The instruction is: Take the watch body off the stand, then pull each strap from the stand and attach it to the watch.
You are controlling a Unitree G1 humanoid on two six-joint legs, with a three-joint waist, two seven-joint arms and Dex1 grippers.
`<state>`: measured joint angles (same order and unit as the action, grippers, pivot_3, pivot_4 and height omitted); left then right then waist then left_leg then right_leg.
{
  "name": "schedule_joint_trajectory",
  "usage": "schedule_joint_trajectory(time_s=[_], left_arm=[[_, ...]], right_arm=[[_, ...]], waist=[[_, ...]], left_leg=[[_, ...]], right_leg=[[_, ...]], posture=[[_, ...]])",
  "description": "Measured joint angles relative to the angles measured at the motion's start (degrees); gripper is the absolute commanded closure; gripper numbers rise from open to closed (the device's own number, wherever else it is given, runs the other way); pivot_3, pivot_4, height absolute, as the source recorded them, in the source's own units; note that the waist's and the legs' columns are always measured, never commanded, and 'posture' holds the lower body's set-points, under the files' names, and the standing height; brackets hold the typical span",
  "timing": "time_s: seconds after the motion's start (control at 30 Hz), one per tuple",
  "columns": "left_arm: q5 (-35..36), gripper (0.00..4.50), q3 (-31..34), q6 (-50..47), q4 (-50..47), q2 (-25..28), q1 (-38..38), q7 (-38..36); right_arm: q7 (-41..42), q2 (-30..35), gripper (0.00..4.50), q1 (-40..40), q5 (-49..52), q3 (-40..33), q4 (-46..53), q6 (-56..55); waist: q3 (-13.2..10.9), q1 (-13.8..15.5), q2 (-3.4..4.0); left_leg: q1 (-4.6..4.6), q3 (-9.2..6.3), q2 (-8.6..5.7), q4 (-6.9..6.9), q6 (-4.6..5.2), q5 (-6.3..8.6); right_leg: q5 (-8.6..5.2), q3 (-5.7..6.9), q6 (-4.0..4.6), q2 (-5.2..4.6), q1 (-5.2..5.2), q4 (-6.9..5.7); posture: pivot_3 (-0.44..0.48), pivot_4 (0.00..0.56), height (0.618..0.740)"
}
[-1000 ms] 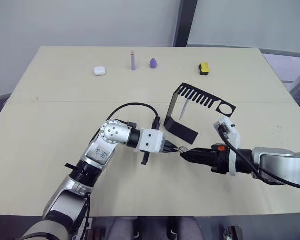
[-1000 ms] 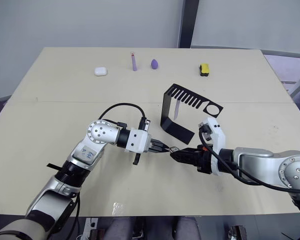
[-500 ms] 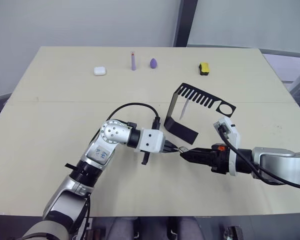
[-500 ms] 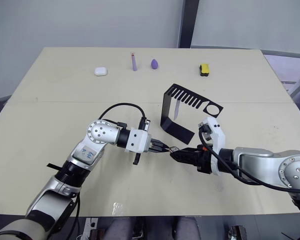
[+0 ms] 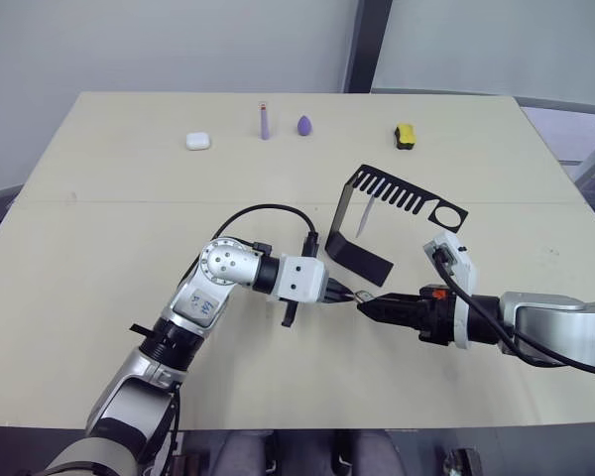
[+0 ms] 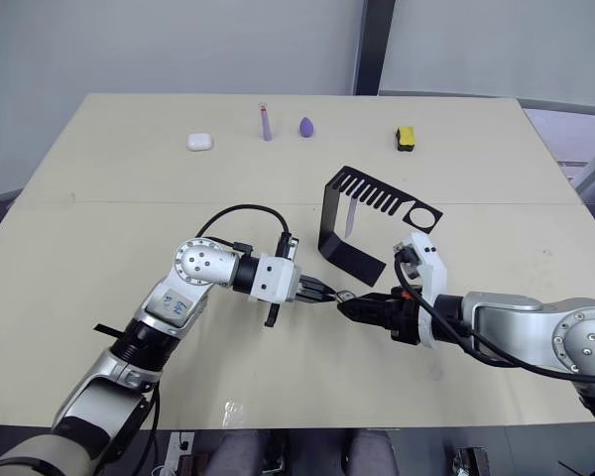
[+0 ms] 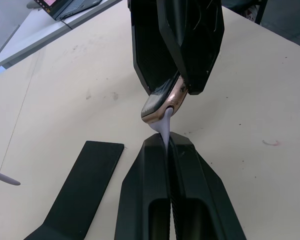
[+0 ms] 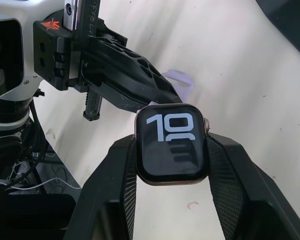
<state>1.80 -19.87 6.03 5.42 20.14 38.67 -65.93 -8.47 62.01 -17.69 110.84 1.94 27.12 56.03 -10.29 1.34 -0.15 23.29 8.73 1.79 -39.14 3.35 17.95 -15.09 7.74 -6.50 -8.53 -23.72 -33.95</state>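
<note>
Right gripper clamps watch; left gripper pinches strap at watch edge; misalignment risks jam or slip.

Left gripper and right gripper meet tip to tip at frame centre, both arms reaching inward, each with fingers closed on a part.

A lab or office: bare beige table, grey partition walls, a laptop
</note>
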Motion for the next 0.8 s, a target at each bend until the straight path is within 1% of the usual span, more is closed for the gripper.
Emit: schedule_joint_trajectory(time_s=[0.8], left_arm=[[0.0,4.5,0.3,0.0,0.2,-0.2,0.0,0.1]], right_arm=[[0.0,0.0,2.99,-0.1,0.0,0.0,0.1,-0.5]], waist=[[0.0,0.0,0.0]], left_leg=[[0.0,0.0,0.0,0.0,0.0,0.0]], right_leg=[[0.0,0.0,0.0,0.0,0.0,0.0]], posture=[[0.0,0.15,0.74]])
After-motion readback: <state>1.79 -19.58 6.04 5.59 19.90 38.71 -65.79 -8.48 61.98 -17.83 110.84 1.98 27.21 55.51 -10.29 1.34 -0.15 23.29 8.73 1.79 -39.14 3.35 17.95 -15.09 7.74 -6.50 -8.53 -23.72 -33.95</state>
